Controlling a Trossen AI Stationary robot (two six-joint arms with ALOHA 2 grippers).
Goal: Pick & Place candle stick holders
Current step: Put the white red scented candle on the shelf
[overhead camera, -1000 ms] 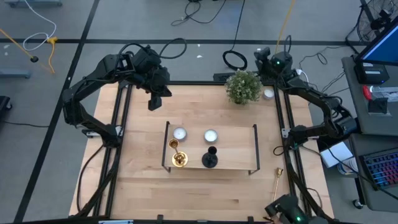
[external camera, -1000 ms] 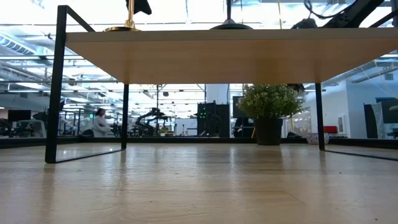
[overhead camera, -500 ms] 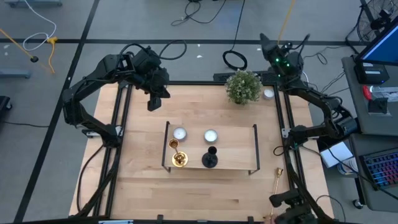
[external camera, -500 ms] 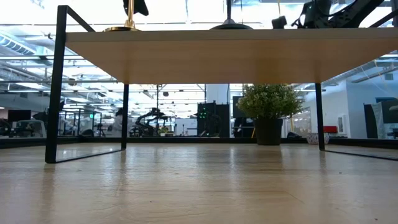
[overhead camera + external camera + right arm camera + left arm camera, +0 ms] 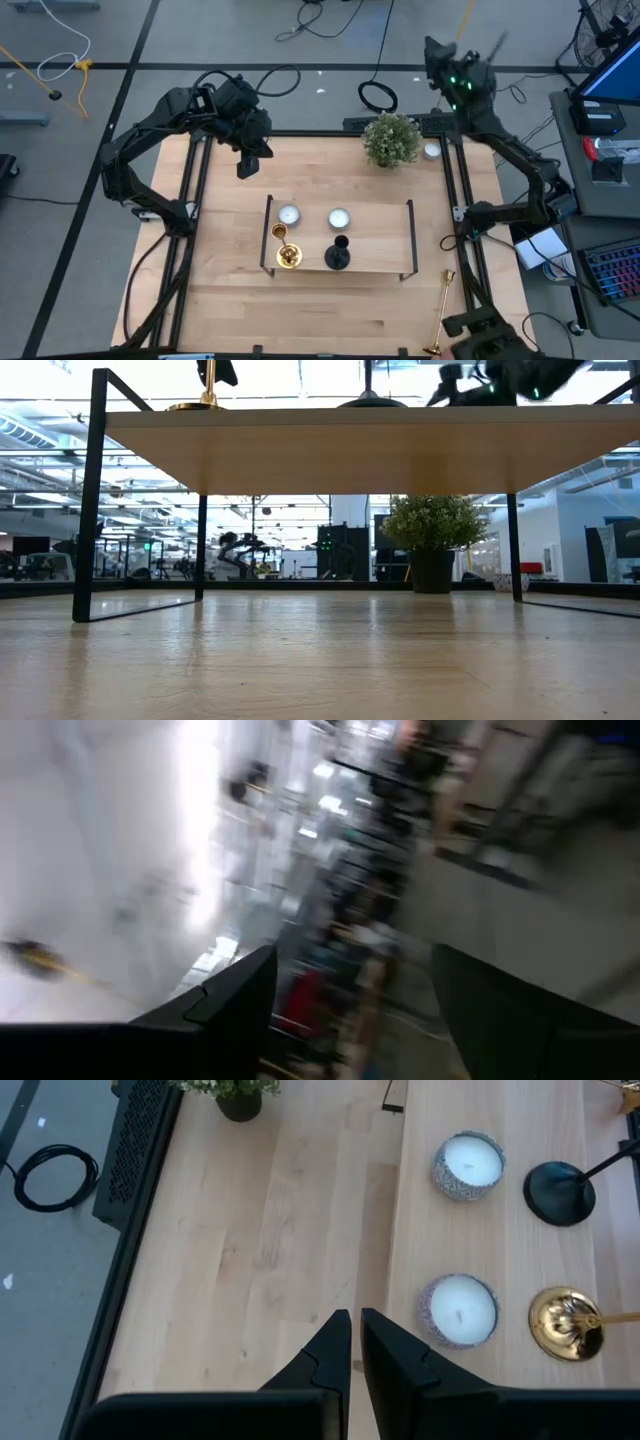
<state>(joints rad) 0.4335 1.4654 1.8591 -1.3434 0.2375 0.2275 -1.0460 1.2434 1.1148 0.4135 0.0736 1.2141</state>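
Two candle stick holders [image 5: 286,250] stand on the stand [image 5: 380,262] — left gripper [image 5: 247,160] fingers together, right gripper [image 5: 447,62] fingers apart, holding nothing.

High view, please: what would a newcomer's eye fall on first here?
Probably the wooden stand mid-table, carrying two white candles, an upright gold candlestick and a black holder. Next, a second gold candlestick lying at the table's right front edge. The right pincer is raised beyond the far edge, open and empty.
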